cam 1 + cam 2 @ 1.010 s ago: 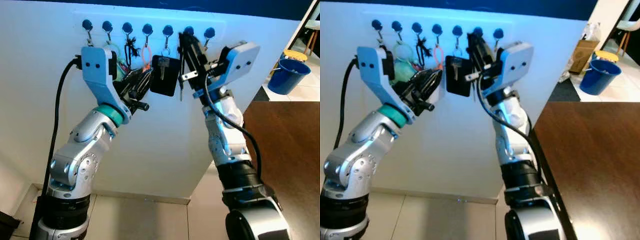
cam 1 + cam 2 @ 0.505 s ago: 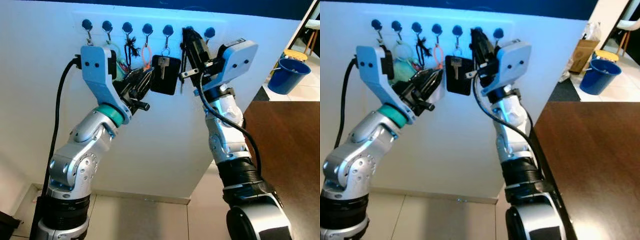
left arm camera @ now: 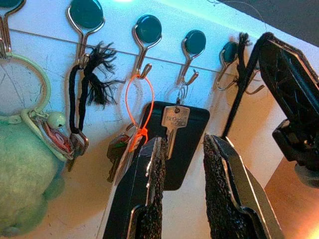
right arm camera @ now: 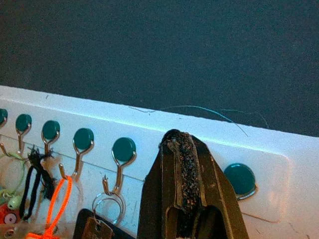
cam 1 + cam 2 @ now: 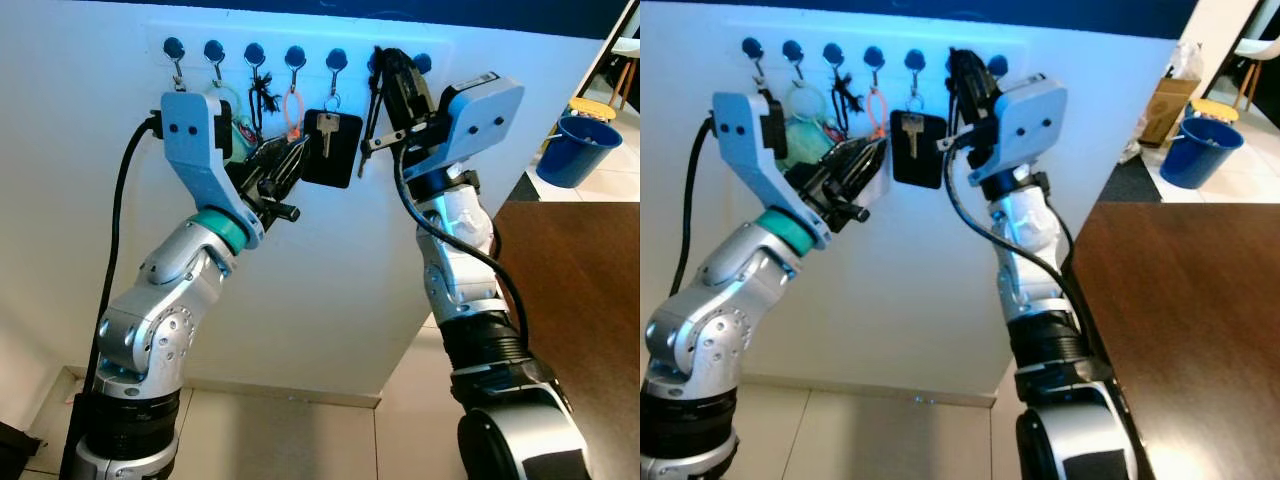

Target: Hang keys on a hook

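Right gripper up at the hook rail, keys dangling beneath it on a black cord.

The right gripper (image 5: 392,62) sits high against the white hook rail (image 5: 300,45), level with the sixth hook, fingers pinched together on the black cord (image 3: 242,84) of the keys (image 5: 372,150), which hang below it in front of the wall. In the left wrist view that cord reaches up to the sixth hook (image 3: 227,67); whether it is actually looped over is hard to say. The left gripper (image 5: 283,160) hovers lower, under the middle hooks, its fingers (image 3: 152,184) slightly parted and holding nothing, right in front of the black key fob (image 5: 330,150) with its silver key. Off to the right, a blue bucket (image 5: 576,150) stands on the floor, contents too small to make out.
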`<state>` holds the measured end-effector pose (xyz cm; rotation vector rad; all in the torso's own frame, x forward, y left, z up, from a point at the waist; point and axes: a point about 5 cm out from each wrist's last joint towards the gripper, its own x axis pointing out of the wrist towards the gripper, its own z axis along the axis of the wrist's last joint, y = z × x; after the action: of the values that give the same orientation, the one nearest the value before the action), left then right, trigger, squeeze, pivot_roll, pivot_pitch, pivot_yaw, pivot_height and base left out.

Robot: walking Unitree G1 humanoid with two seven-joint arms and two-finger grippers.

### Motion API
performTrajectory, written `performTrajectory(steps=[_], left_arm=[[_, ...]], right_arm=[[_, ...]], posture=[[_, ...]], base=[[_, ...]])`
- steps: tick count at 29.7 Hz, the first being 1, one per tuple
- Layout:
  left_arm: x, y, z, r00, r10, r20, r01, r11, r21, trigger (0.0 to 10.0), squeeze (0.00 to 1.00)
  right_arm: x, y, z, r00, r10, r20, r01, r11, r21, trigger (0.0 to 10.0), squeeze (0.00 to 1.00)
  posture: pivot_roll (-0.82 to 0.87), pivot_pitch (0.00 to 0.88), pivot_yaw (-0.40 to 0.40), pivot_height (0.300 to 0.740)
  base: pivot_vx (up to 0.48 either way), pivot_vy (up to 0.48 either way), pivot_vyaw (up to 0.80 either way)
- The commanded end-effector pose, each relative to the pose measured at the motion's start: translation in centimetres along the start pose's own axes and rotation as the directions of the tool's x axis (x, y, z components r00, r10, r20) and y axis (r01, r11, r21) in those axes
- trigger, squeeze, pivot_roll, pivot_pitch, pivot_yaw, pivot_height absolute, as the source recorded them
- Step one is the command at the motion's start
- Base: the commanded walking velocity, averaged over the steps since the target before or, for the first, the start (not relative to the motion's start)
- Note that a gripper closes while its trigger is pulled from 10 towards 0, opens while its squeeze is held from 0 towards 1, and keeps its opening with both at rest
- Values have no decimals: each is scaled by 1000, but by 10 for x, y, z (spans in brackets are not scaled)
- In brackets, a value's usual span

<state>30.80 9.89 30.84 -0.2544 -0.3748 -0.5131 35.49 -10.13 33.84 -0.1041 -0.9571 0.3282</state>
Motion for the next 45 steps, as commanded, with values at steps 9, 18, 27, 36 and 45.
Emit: performTrajectory(steps=[9,18,27,36,45], left_arm=[[-1,-1,0,1000,-7,-6,7,1000,-5,10000,0],[-1,-2,0,1000,-4,-3,4,1000,-7,10000,0],[-1,-2,-1,1000,-2,-1,2,1000,-15,10000,0],[-1,-2,-1,1000,-2,-2,2,1000,-18,10000,0],[0,-2,-1,1000,-8,-2,8,1000,-20,10000,0]], right_arm=[[-4,1,-6,1000,10,-27,-11,999,-33,10000,0],[-1,13,-13,995,72,-64,-73,997,-15,10000,0],[-4,23,-20,986,131,-102,-133,991,-13,10000,0],[-7,19,-21,989,114,-99,-116,993,-16,10000,0],[3,9,4,996,82,28,-80,994,-80,10000,0]], posture=[[107,127,76,740],[110,122,72,740],[109,120,68,740],[105,119,72,740],[102,120,74,740]], base=[[0,0,0],[0,0,0],[0,0,0],[0,0,0],[0,0,0]])
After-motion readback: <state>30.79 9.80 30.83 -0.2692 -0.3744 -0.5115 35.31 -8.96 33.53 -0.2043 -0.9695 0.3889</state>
